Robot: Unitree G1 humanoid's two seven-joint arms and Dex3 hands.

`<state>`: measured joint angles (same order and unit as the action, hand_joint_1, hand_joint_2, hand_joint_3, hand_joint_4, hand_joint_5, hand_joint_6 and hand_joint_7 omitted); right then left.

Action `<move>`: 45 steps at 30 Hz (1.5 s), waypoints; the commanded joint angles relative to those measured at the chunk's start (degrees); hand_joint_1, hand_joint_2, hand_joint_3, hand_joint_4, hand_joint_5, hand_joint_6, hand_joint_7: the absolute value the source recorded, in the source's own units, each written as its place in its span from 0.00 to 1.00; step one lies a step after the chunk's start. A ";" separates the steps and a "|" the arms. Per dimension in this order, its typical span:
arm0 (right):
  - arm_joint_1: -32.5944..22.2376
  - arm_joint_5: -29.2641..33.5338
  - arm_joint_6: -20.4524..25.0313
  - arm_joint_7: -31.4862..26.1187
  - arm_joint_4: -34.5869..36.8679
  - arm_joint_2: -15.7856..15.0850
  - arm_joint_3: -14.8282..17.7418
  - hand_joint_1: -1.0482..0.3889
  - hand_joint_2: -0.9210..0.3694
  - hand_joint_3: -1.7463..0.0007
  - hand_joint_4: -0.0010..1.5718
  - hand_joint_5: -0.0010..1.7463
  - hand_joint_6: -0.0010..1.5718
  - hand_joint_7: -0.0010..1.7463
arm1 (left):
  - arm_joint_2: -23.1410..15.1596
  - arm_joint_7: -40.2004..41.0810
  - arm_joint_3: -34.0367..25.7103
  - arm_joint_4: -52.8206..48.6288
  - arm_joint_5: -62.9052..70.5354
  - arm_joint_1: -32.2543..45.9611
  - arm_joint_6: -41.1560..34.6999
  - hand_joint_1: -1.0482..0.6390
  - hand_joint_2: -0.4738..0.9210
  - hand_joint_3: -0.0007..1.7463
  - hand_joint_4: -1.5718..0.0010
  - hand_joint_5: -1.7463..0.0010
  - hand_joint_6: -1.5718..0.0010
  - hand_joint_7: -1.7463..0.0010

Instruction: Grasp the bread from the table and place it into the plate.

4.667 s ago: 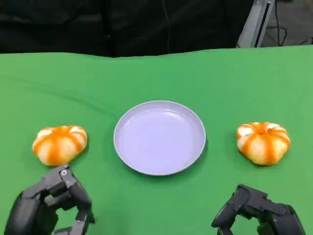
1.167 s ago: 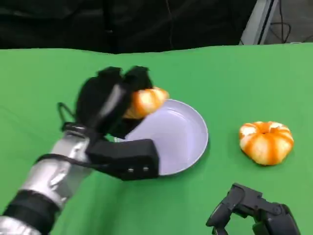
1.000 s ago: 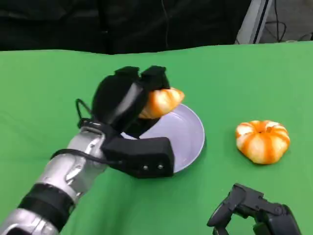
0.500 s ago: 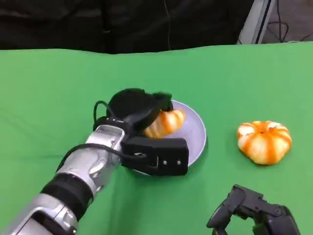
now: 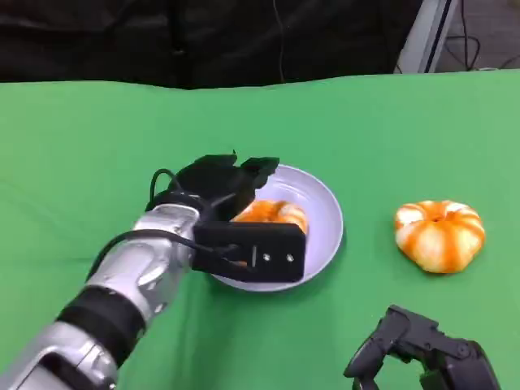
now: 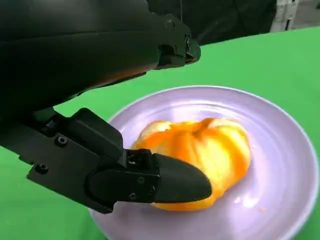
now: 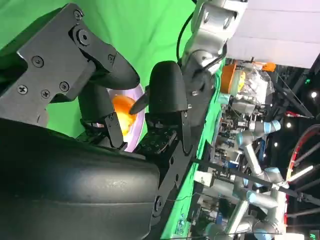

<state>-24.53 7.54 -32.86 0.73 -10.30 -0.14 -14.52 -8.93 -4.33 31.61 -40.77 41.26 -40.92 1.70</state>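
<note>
While the left robot hand (image 5: 223, 191) spreads loosely around bread (image 5: 272, 214) in the plate (image 5: 325, 213), another bun (image 5: 439, 235) lies right.

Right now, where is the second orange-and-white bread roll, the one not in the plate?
In the head view, the second orange-and-white bread roll lies on the green table, right of the lavender plate, beyond the right hand.

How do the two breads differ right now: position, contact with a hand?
The bread in the plate lies inside the lavender plate; the bread on the table sits on the green cloth, apart from the plate. The left hand arches over the plated bread, fingers around it; the other bread has no hand on it, and the right hand rests nearer the robot. Both are round, orange-and-white, segmented.
</note>
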 commanded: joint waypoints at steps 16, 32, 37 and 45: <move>-0.33 -0.20 0.23 -0.22 -0.45 -0.23 0.52 0.67 0.50 0.21 0.48 0.90 0.52 0.76 | -10.65 -6.30 -15.72 36.58 -15.53 21.92 4.59 0.19 1.00 0.27 0.89 0.93 0.89 0.96; -1.22 0.30 0.89 -0.35 -1.73 0.04 -0.03 0.65 0.49 0.21 0.48 0.91 0.51 0.76 | -2.01 -5.16 -32.31 59.51 -42.23 50.86 3.54 0.64 0.78 0.57 0.51 0.31 0.42 0.60; -1.38 -0.36 1.26 -0.05 -1.98 -0.13 0.17 0.66 0.50 0.21 0.48 0.92 0.51 0.76 | 1.57 -5.31 -33.87 58.27 -46.39 56.93 11.93 0.67 0.79 0.65 0.51 0.11 0.54 0.22; -1.52 -1.00 1.06 0.47 -2.11 -0.96 0.77 0.66 0.49 0.21 0.48 0.91 0.51 0.76 | 5.54 -6.15 -33.84 55.22 -50.37 61.80 19.95 0.66 0.74 0.73 0.47 0.00 0.55 0.07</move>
<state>-25.70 7.47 -31.84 0.96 -11.83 -0.33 -14.47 -4.25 -9.90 -2.02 15.83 -7.23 19.77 19.27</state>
